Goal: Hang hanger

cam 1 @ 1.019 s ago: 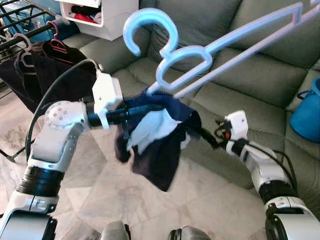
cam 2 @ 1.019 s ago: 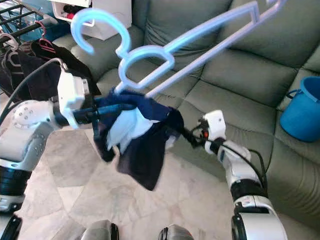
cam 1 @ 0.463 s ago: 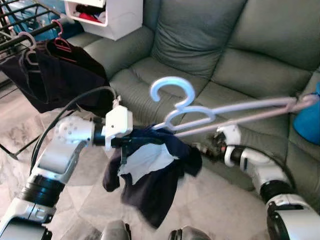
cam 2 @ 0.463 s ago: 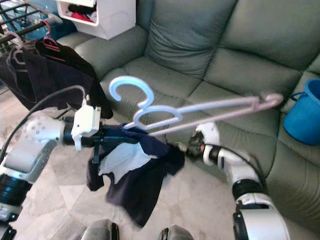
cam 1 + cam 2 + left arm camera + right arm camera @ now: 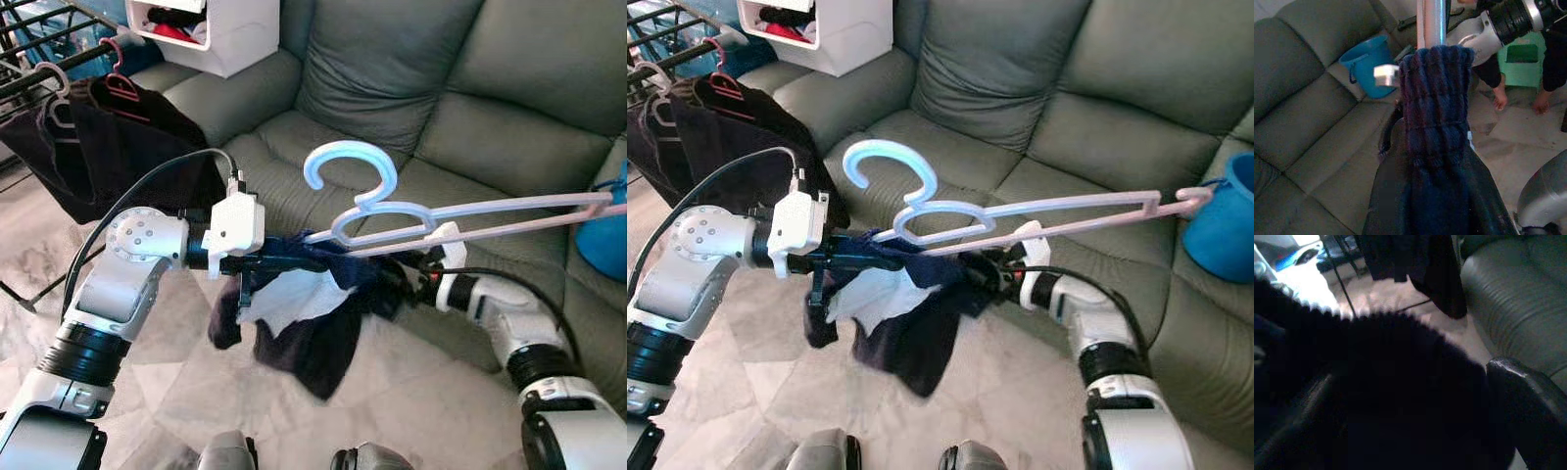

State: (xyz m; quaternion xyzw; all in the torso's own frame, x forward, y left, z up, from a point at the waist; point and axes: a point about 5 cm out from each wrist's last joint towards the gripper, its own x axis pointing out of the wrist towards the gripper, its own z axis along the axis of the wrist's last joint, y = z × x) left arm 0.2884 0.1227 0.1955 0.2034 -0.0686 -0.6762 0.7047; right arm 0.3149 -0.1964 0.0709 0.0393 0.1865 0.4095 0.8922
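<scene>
A pale blue plastic hanger is held in the air in front of a grey-green sofa, lying almost level, with its hook turned up and toward the robot's left. A dark blue garment with a white inner part is hung from the hook end of the hanger and droops down over the marble floor.

The left tool is reached in from the left and its black fingers are buried in the upper folds of the garment, just under the neck of the hanger. In the left wrist view the ribbed dark cloth is seen wrapped over the hanger bar. This tool is closed on the cloth.

The right tool is placed at the other side of the garment, under the hanger bar. In the right wrist view one black finger is seen beside dark cloth which lies between the fingers; it cannot be told if the cloth is pinched.

Behind the left arm a drying rack is seen, with dark clothes on hangers. A blue bucket stands at the right end of the sofa, near the far tip of the hanger. A white shelf unit is seen above the sofa arm. A person's bare feet are seen on the floor in the left wrist view.
</scene>
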